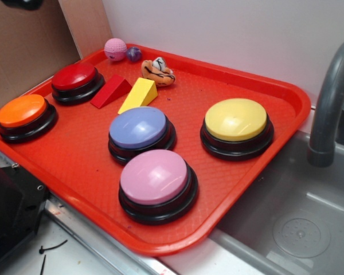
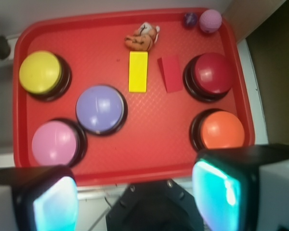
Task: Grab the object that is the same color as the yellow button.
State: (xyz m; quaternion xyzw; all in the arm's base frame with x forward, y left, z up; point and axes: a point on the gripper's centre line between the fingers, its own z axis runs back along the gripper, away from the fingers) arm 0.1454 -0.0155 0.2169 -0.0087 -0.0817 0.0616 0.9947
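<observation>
The object, a small yellow wedge block, lies on the red tray between the purple button and the orange-striped toy. The yellow button sits on its black base at the tray's right side in the exterior view. In the wrist view my gripper hangs high above the tray's near edge, open, with nothing between its teal pads. In the exterior view the gripper is out of frame.
A red wedge lies beside the yellow one. Red, orange, purple and pink buttons stand around. An orange-striped toy, pink ball and small purple ball sit at the back. A sink and faucet lie right.
</observation>
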